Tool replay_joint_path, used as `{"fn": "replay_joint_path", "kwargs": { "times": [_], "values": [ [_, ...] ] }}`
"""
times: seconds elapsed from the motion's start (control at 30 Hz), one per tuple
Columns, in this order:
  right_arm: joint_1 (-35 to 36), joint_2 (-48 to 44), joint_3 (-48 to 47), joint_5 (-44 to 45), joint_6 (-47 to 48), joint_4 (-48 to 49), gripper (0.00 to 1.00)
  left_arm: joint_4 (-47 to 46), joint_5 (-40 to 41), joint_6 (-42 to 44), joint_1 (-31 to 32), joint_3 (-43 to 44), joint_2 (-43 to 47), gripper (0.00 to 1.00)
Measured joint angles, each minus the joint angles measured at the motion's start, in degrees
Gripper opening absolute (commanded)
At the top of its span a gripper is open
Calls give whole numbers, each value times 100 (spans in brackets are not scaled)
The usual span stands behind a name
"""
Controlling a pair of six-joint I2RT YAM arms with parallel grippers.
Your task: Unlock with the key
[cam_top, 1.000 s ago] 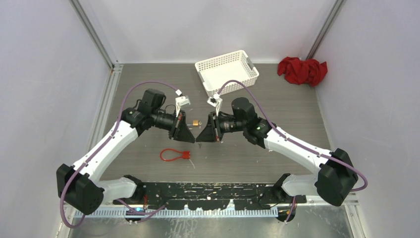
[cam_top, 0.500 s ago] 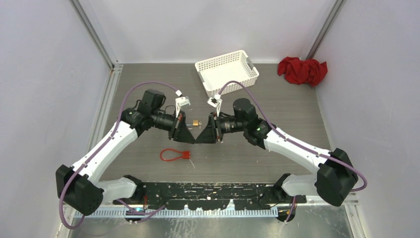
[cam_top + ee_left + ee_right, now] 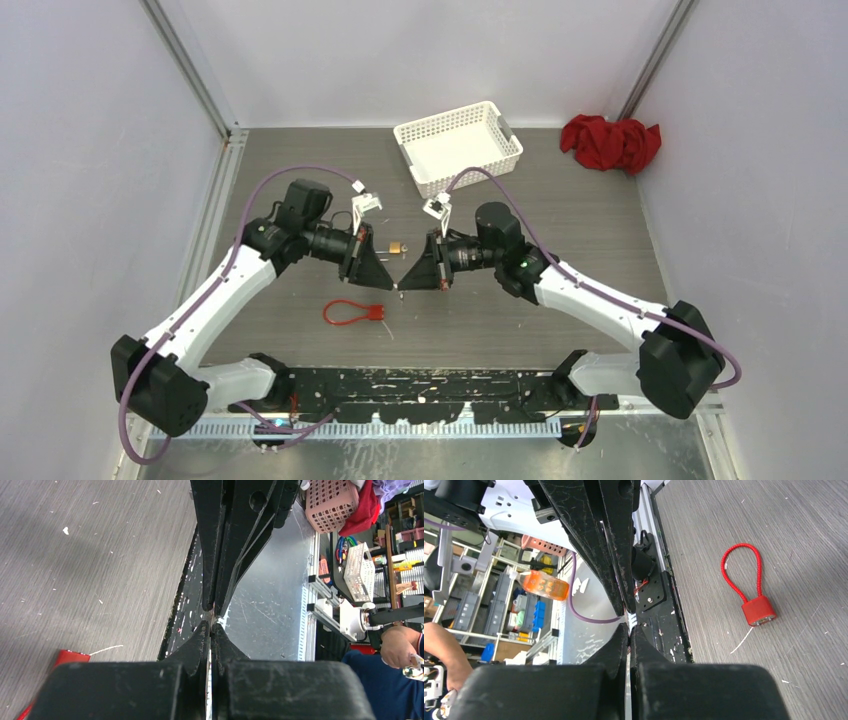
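Observation:
The red cable padlock (image 3: 352,312) lies flat on the table in front of both grippers. It also shows in the right wrist view (image 3: 758,611) and as a red corner in the left wrist view (image 3: 64,658). A small brass padlock lies on the table behind the grippers. My left gripper (image 3: 387,282) and right gripper (image 3: 401,284) meet tip to tip above the table, both with jaws together. The left wrist view (image 3: 210,626) and right wrist view (image 3: 628,627) show a tiny thing where the tips touch. I cannot tell what it is.
A white basket (image 3: 458,144) stands at the back centre. A red cloth (image 3: 611,142) lies in the back right corner. A thin white thread (image 3: 744,641) runs from the lock body. The black base rail (image 3: 430,392) lines the near edge.
The right gripper has closed its jaws while staying tip to tip with the left. The lock and the brass padlock have not moved.

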State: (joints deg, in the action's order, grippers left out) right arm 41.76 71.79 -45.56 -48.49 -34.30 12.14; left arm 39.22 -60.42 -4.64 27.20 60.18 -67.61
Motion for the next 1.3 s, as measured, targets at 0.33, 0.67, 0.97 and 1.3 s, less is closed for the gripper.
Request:
{"fn": "replay_joint_path", "kwargs": {
  "times": [0.33, 0.67, 0.97, 1.3],
  "values": [
    [-26, -293, 149, 85, -229, 146, 1, -140, -133, -118, 4, 42, 2, 0],
    [-26, -297, 177, 103, -334, 184, 1, -131, -116, -96, 4, 44, 2, 0],
    [-70, -297, 177, 125, -385, 216, 1, 199, 57, 111, 4, 175, -70, 57],
    [-192, -452, 177, 212, -286, -166, 1, 966, 446, 719, -35, 570, -223, 78]
  ]
}}
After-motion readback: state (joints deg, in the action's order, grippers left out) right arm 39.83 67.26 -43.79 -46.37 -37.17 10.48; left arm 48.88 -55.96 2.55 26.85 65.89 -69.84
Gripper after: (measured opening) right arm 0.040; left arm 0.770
